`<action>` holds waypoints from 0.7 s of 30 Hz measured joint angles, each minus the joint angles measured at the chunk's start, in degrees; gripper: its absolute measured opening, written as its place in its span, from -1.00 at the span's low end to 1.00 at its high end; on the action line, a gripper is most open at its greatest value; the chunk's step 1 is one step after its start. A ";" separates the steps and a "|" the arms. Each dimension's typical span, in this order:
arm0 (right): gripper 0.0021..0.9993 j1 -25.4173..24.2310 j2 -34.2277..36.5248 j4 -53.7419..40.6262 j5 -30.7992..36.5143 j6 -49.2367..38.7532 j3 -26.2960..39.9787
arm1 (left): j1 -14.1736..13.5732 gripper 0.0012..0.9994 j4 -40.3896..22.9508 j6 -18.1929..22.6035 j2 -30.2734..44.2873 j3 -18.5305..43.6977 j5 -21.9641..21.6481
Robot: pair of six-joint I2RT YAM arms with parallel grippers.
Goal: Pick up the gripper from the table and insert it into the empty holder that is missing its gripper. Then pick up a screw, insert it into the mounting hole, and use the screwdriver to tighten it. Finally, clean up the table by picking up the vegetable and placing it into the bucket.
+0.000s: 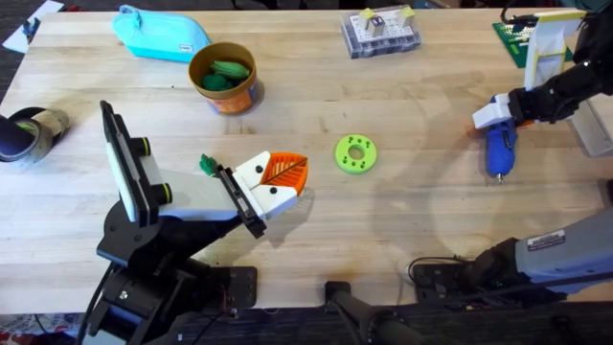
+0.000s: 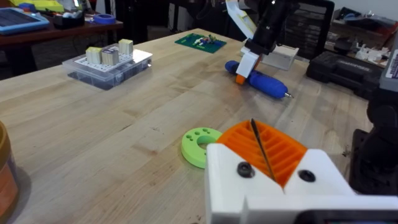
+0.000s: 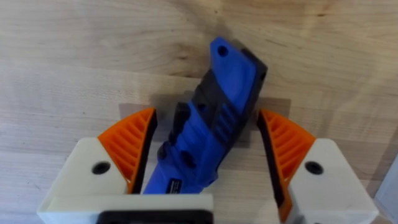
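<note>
Pale butcher-block wood, striped in long glued planks, makes up the tabletop (image 1: 402, 220). At its right side the blue screwdriver (image 1: 499, 149) lies flat, a thick, contoured plastic body with a black ribbed grip and a thin metal bit. The right tool (image 3: 206, 155) hangs straight over it with its white fingers spread wide, the orange ribbed pads (image 3: 132, 146) standing on either side of the barrel and not touching it. Near the middle of the tabletop the left tool (image 1: 280, 179) is held well above the wood, its orange ribbed faces pressed together with only a thin dark seam between them. Just beside it lies a flat green round disc (image 1: 355, 153) pierced with holes. Farther back on the left stands the round bucket (image 1: 223, 79), orange outside with an ochre rim, holding green pieces inside. A teal pouch (image 1: 159, 34) lies beside it, and a clear plastic compartment box (image 1: 380, 35) sits along the far edge.
</note>
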 joint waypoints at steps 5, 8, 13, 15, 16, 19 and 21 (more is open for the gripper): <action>0.94 0.00 0.00 0.30 -0.56 1.12 0.00 | 0.00 -0.97 0.02 -0.04 0.00 0.02 0.04; 0.94 -0.07 -0.02 0.86 -2.74 5.45 0.00 | 0.00 -0.97 0.02 -0.04 0.00 0.02 0.04; 0.94 0.10 0.00 0.55 -1.05 11.96 0.00 | 0.00 -0.97 0.02 -0.04 0.00 0.02 0.04; 0.94 0.18 -0.02 0.32 -0.39 14.37 0.00 | 0.00 -0.97 0.02 -0.04 0.00 0.02 0.04; 0.94 0.20 -0.02 0.26 -0.21 15.52 0.02 | 0.00 -0.97 0.02 -0.04 0.00 0.02 0.04; 0.94 0.26 -0.02 0.26 0.04 18.64 0.02 | 0.00 -0.97 0.02 -0.04 0.00 0.02 0.04; 0.94 0.26 0.00 0.34 0.20 20.51 0.03 | 0.00 -0.97 0.02 -0.04 0.00 0.02 0.04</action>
